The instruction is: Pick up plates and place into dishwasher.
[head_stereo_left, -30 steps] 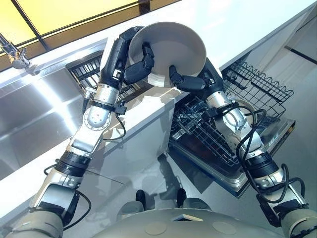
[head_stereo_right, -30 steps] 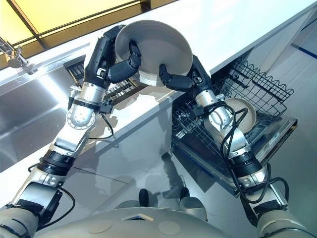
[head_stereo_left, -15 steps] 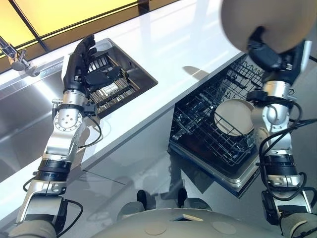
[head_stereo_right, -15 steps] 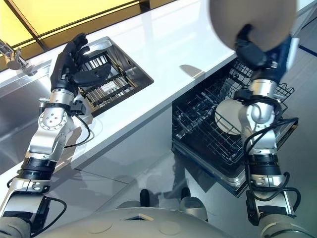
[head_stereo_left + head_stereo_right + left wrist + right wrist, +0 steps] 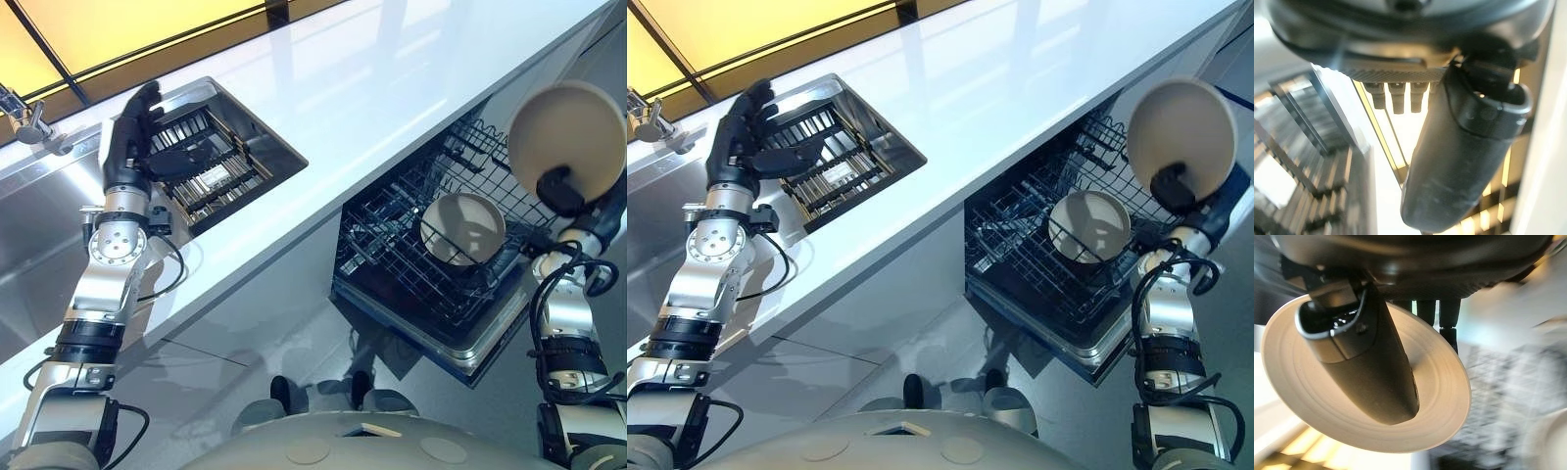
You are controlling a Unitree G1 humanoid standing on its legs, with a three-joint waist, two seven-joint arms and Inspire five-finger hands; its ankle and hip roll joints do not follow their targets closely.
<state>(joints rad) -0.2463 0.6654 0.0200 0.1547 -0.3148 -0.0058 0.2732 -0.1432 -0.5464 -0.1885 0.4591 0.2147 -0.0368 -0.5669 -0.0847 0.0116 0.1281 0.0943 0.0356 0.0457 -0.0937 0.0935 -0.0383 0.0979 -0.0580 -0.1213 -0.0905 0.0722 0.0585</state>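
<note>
Plate [image 5: 566, 132] is pinched by the right robot hand [image 5: 561, 189], thumb curled, raised near the dishwasher rack [image 5: 392, 269]. It should be lowered edge-first into free tines beside the bowl [image 5: 462, 227]; the left robot hand [image 5: 130, 147] is spread, empty.

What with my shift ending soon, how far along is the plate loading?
Done: a first plate sits in the dishwasher rack. In hand: the right hand grips a second plate above the rack. Remaining: lowering it in. The left hand is open by the sink tray.
</note>
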